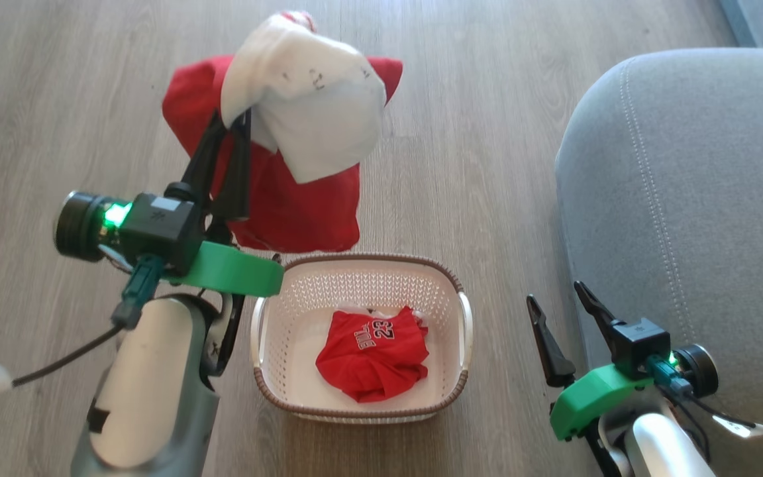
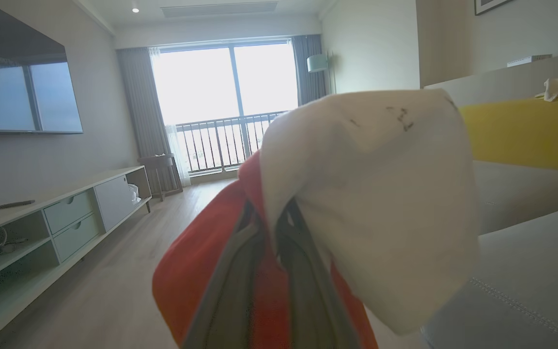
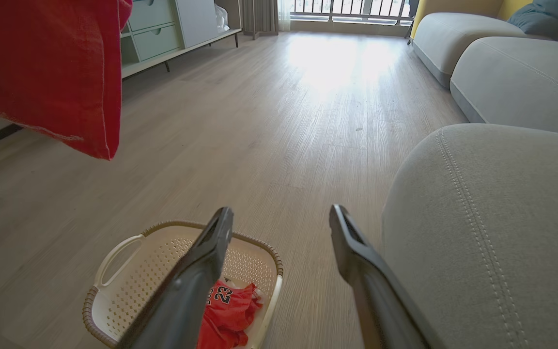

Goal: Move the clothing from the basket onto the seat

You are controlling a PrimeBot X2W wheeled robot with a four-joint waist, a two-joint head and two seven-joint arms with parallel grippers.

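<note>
Holding one red-and-white garment point(image 1: 302, 132) aloft — left tool point(image 1: 232, 122) clamped on it | right tool point(image 1: 555, 293) apart | one jersey point(image 1: 375, 354) in one basket point(image 1: 302, 298)

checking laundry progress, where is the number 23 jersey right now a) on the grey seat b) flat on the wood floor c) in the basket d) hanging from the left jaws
c: the jersey lies crumpled inside the basket, beside the seat rather than on it; it is the red and white garment that hangs from the left jaws.
</note>
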